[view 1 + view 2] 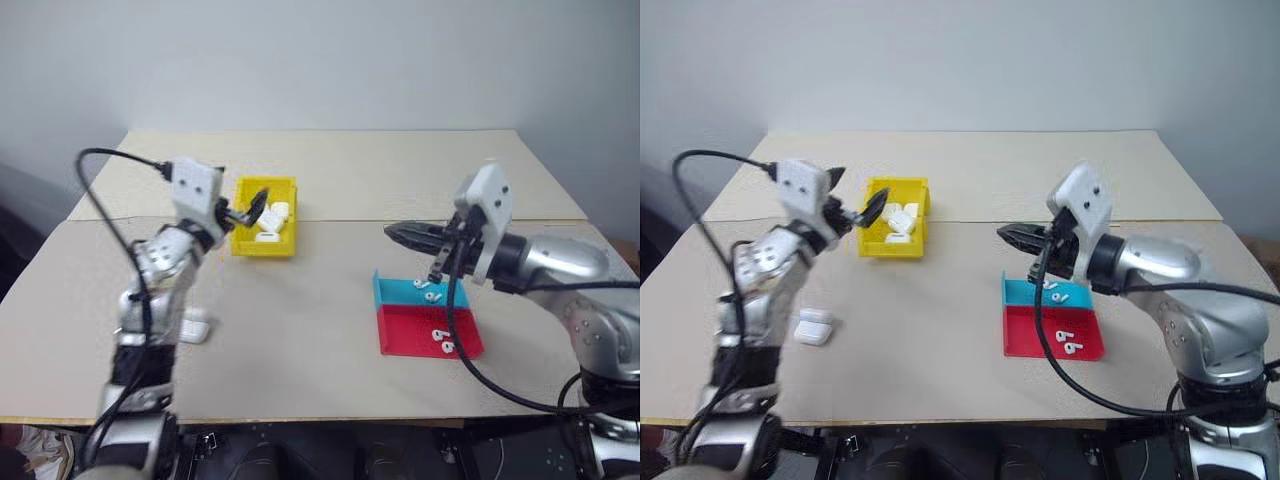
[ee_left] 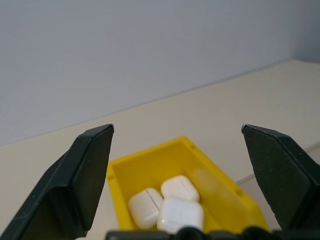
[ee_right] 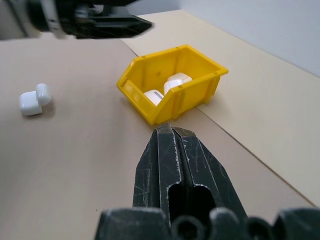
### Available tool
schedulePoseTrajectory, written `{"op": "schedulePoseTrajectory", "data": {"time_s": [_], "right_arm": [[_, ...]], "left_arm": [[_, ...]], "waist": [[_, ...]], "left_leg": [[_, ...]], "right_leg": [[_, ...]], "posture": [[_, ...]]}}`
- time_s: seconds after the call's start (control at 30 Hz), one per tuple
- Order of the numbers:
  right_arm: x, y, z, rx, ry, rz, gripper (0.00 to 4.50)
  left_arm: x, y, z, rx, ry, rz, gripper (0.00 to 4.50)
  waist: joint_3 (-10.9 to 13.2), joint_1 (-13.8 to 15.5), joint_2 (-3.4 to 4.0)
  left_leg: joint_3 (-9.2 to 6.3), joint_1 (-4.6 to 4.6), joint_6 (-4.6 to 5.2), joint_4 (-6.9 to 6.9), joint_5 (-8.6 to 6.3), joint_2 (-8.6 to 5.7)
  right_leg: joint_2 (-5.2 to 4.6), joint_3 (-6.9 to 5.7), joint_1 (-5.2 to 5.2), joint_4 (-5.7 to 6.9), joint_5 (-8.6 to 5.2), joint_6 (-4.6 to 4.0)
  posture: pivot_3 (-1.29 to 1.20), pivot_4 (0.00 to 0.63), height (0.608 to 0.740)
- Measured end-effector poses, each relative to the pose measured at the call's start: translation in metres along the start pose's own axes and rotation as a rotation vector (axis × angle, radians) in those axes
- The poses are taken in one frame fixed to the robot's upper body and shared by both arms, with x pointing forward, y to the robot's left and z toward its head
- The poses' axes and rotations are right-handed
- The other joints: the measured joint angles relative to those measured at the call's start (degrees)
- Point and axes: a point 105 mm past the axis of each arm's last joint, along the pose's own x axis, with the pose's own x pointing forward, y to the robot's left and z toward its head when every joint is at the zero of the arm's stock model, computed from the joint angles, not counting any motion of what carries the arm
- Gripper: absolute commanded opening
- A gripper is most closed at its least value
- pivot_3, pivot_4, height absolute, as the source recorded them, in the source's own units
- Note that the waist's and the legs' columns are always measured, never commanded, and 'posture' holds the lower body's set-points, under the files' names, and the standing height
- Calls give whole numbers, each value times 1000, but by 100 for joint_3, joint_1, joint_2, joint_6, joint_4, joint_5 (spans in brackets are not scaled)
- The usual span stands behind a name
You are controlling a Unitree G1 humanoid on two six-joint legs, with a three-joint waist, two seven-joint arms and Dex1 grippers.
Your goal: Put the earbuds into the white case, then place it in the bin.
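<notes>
With glossy white cases (image 2: 172, 207) dropped in the yellow plastic bin (image 1: 243, 245), the wide-spread left claw (image 1: 247, 212) is judged due for the open case (image 1: 813, 326) on the table, the right claw (image 1: 1015, 238) being pressed closed.

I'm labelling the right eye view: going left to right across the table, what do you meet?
Open case → left fingers → yellow bin → right fingers → teal tray and red tray, side by side.

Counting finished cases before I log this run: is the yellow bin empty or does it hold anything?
Not empty. The yellow bin holds several white cases; at least three are in the left wrist view, all closed.
</notes>
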Motion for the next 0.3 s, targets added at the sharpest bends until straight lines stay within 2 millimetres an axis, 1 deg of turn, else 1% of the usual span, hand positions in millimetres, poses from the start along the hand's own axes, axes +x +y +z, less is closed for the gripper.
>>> {"op": "schedulePoseTrajectory", "data": {"time_s": [0.07, 0.13, 0.17, 0.2, 0.3], "right_arm": [[-4, 2, -10, 2, -2, -3, 0], [-8, 5, -19, 10, -2, 1, 0], [-11, 8, -24, 17, 1, 11, 0], [-12, 8, -26, 19, 4, 14, 0], [-19, 11, -26, 5, 7, 46, 0]], "left_arm": [[-25, -4, 9, 23, -5, -71, 4474], [-48, -9, 18, 23, -1, -129, 4474], [-62, -12, 24, 10, 8, -162, 4474], [-67, -14, 25, 4, 13, -178, 4474], [-94, -29, 27, -61, 77, -267, 4474]], "waist": [[0, 10, 0], [0, 31, 0], [0, 42, 0], [0, 46, 0], [0, 54, 0]], "left_leg": [[0, 4, 3, 2, -2, -1], [-5, 7, 5, 1, -4, -1], [-5, 7, 6, 1, -4, 0], [-5, 11, 6, 1, -4, -1], [-6, 27, 6, -3, -5, 0]], "right_leg": [[-1, 0, 6, -1, -1, 1], [-2, -1, 11, -2, -2, 2], [-2, 1, 9, -1, -2, 2], [-2, 3, 12, 0, -2, 2], [0, 8, 19, 2, -3, 1]], "posture": [[0, 150, 740], [0, 150, 740], [0, 150, 740], [0, 150, 740], [0, 150, 740]]}}
